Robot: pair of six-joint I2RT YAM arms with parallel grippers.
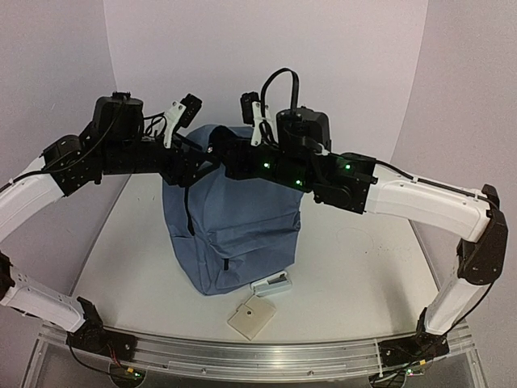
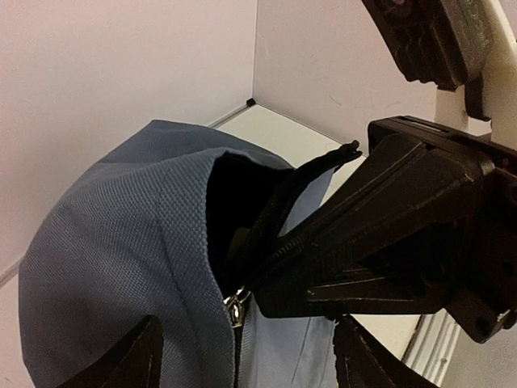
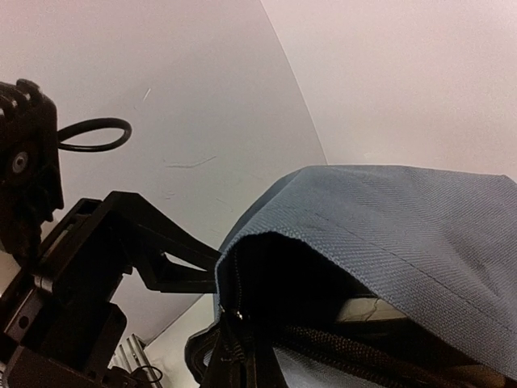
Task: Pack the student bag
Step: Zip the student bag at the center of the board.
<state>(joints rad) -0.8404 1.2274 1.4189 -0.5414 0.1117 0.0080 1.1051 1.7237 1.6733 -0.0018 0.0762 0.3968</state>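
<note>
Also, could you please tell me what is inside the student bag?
Through the open top of the student bag, a pale flat item shows under the upper lip. The rest is dark or covered by fabric.

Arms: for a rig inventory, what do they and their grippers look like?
Left arm and right arm: white lower shells, black upper joints. Green lights dot the right arm; a black cable loops above it. The left gripper and right gripper are black, angular.

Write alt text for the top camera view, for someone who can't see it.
A slate-blue student bag stands upright, with the left gripper and right gripper meeting at its top. A small white item and a beige square lie in front of it.
</note>
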